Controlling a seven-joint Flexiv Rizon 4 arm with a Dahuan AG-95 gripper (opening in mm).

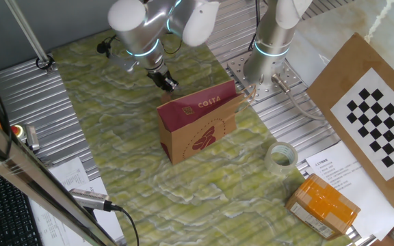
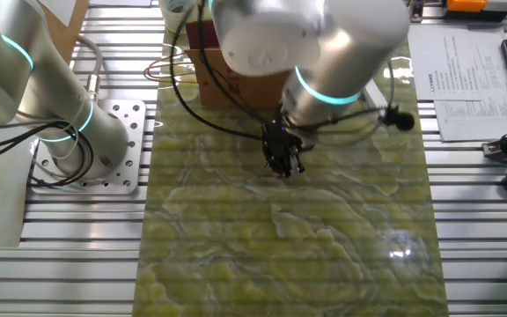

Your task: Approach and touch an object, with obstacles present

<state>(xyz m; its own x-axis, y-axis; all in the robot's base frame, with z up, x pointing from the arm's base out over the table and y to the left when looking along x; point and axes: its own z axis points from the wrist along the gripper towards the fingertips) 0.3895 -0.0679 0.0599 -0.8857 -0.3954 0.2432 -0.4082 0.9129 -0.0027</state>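
A brown and dark red Costa paper bag (image 1: 200,123) stands upright on the green mat; in the other fixed view it (image 2: 236,79) sits at the mat's far end, partly hidden by the arm. My gripper (image 1: 167,84) hangs low over the mat just behind the bag, a short gap away and not touching it. In the other fixed view the gripper (image 2: 282,165) points down at the mat. Its dark fingers look pressed together and hold nothing.
A clear tape roll (image 1: 280,155) lies on the mat's right edge. An orange box (image 1: 322,203) sits on papers at the lower right. A second arm's base (image 1: 262,65) stands behind the bag. A checkerboard sheet (image 1: 378,123) lies at the right.
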